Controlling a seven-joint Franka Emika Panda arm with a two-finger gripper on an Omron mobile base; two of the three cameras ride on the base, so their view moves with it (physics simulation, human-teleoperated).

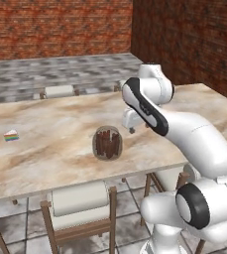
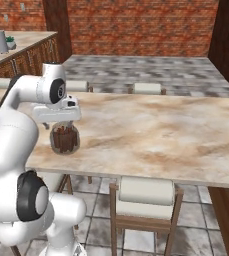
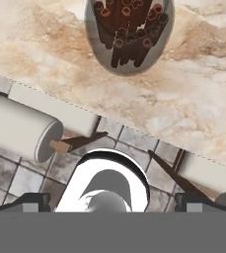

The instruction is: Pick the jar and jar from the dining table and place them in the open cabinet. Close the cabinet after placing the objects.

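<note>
Approach step: gripper point(image 3: 112, 202), jaws spread and empty, hovers beside the stick jar point(image 1: 107, 143); next it must move over and descend around it.

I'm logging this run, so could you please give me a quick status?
Hand open, empty, above table. Jar of brown sticks upright, untouched. Nothing between them.

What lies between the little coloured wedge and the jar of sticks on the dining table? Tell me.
Nothing: in the left base view the marbled top of the dining table runs bare from the wedge to the jar of sticks.
</note>
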